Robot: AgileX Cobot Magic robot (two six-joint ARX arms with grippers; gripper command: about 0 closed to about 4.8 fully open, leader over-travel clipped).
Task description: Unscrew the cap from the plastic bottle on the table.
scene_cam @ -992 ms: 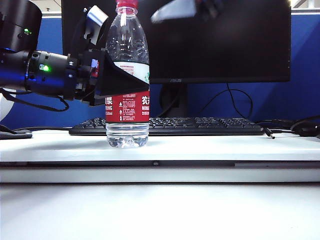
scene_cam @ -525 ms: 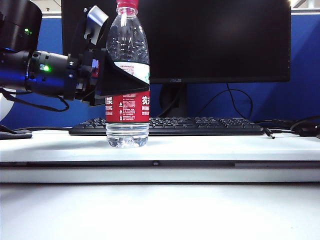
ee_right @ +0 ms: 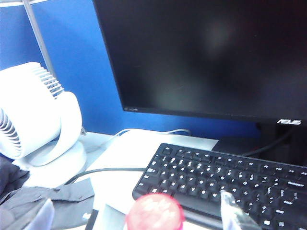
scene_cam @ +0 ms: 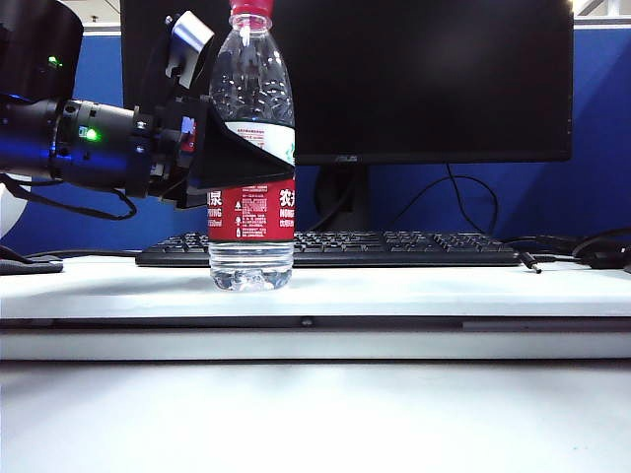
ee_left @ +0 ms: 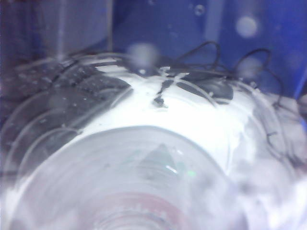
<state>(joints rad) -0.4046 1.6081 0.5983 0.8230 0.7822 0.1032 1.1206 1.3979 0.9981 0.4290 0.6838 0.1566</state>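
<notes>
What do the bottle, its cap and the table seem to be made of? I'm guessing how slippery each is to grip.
The plastic bottle: clear, glossy thin plastic, ribbed walls you see through, with a printed film label.
The cap: opaque red, probably hard plastic; its sides are too small to read.
The table: smooth white surface, likely laminate or painted board; unsure.
The left gripper clamps the bottle.

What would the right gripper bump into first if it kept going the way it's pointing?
Probably the red cap on the plastic bottle. In the right wrist view it sits between the right gripper's open fingertips, close ahead. Depth is hard to judge; if it passed over, the keyboard lies beyond.
</notes>
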